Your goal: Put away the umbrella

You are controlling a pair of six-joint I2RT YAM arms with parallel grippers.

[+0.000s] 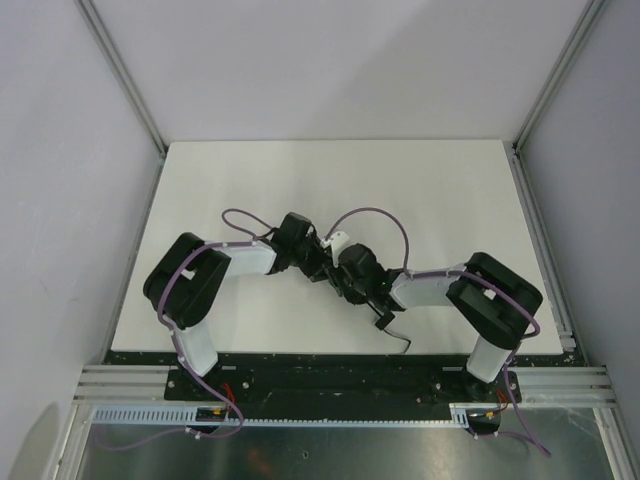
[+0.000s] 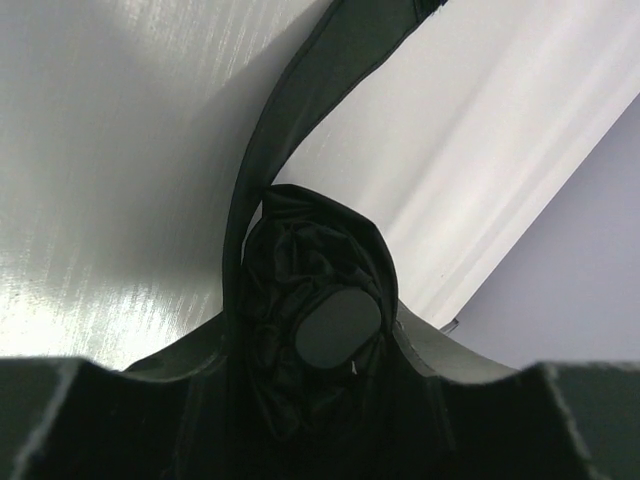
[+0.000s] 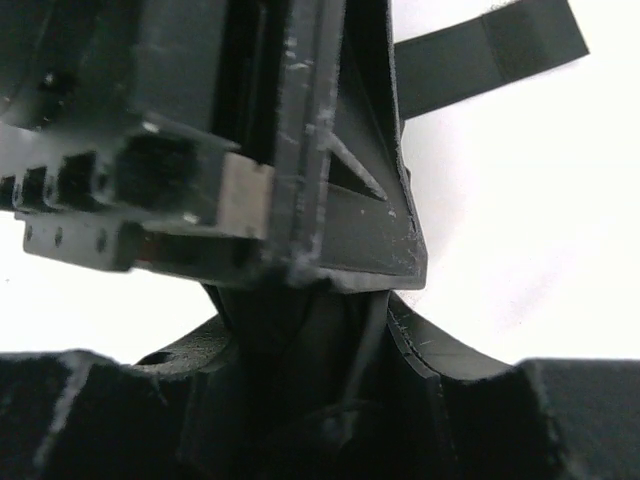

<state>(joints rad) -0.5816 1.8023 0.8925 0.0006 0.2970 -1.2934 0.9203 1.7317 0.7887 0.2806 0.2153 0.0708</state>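
Observation:
The umbrella (image 1: 333, 268) is folded into a short black bundle and hangs between my two grippers above the middle of the white table (image 1: 440, 190). My left gripper (image 1: 312, 256) is shut on one end. In the left wrist view (image 2: 320, 350) crumpled black fabric and the smooth oval cap (image 2: 338, 328) fill the space between its jaws. My right gripper (image 1: 357, 278) is shut on the other end, where dark fabric and a thin rib (image 3: 365, 340) sit between the jaws. The strap (image 1: 393, 332) trails toward the near edge and also shows in the right wrist view (image 3: 490, 55).
Grey walls with metal rails (image 1: 125, 80) close in the table on the left, back and right. The left gripper's body (image 3: 200, 130) fills the top of the right wrist view, very close. The arm bases stand on a black rail (image 1: 330, 375) at the near edge.

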